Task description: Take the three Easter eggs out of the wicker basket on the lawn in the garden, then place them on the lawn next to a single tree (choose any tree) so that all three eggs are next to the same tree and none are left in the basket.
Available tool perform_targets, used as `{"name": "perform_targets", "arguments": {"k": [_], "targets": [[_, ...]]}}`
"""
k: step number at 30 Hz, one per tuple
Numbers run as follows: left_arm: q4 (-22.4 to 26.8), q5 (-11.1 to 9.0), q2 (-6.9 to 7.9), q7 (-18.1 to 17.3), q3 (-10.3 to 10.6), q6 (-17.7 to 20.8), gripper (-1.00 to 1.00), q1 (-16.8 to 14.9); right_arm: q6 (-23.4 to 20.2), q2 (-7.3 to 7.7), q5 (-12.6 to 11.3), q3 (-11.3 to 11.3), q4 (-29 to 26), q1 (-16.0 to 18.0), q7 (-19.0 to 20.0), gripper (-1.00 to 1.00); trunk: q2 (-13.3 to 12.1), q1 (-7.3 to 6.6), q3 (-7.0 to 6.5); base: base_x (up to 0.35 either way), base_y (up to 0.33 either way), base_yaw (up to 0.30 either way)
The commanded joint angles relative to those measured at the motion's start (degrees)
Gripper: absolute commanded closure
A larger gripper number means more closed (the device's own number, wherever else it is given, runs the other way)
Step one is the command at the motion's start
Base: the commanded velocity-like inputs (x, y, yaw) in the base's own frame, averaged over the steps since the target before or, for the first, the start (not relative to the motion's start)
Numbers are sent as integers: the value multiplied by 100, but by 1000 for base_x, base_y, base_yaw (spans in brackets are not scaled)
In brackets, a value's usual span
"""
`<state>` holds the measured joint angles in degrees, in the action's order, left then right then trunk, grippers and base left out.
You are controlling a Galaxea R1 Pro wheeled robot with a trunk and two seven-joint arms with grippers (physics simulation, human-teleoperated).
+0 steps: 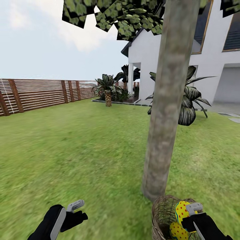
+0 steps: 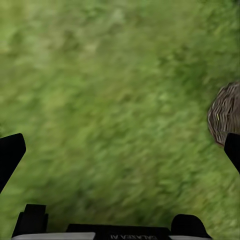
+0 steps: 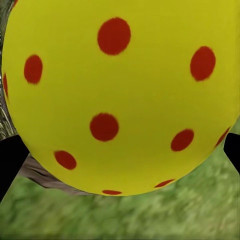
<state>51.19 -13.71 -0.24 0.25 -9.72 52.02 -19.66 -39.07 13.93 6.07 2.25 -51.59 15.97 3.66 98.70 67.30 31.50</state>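
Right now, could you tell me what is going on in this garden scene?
The robot stands on the lawn by a tree, with the wicker basket at the trunk's foot. Its right gripper holds one spotted yellow egg above the basket, the egg filling the right wrist camera's view. Another egg lies in the basket. The left gripper hangs open and empty over the grass.
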Motion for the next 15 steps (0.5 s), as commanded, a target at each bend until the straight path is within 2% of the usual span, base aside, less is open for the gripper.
{"name": "perform_targets", "arguments": {"k": [1,15], "targets": [[5,-20,2,2,-13,28,-100,-3,-31,5,59,15,-7,3,38,100,-38,-23,-12,0,0,0],[5,-16,4,2,-19,28,-100,-3,-31,5,58,19,-1,3,38,100,-600,-330,-263,0,0,0]]}}
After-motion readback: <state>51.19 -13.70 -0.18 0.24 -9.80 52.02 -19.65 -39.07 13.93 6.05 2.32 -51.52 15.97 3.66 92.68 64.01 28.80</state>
